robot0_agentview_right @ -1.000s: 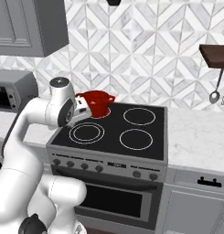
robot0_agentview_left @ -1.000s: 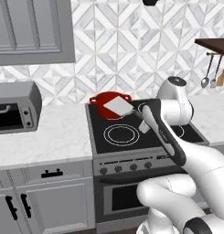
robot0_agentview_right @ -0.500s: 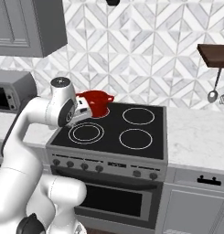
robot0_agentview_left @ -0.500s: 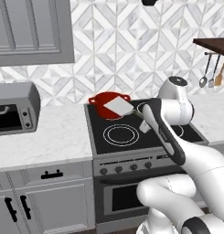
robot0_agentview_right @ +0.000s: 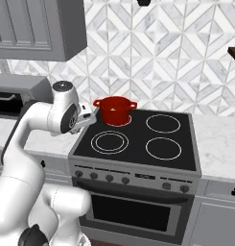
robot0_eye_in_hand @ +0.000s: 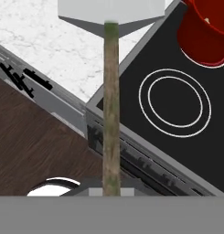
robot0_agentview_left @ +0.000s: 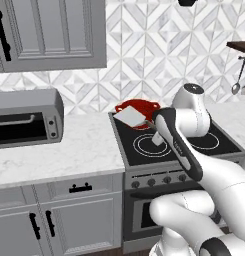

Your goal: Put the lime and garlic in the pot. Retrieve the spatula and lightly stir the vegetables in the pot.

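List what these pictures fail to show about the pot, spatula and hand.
- Glossy red pot: contents hidden by its wall, right base view; cut by the edge, hand view.
- Pale-bladed, wooden-handled spatula: blade top cut off, hand view.
- Hand: fingertips behind the arm, left base view.

I find the pot [robot0_agentview_right: 115, 109] glossy red, squat and round, with two small loop handles at the rim; it stands upright on the rear left burner ring of the black cooktop, close to the tiled wall. From the hand view I see only part of its red wall [robot0_eye_in_hand: 205, 32], and I cannot make out its contents from any view. I find the spatula [robot0_agentview_left: 130, 116] raised off the surface, its flat pale grey-white blade roughly rectangular, held out over the cooktop's left edge just in front of the pot. Its brownish wooden handle [robot0_eye_in_hand: 111, 105] runs straight back from the blade.
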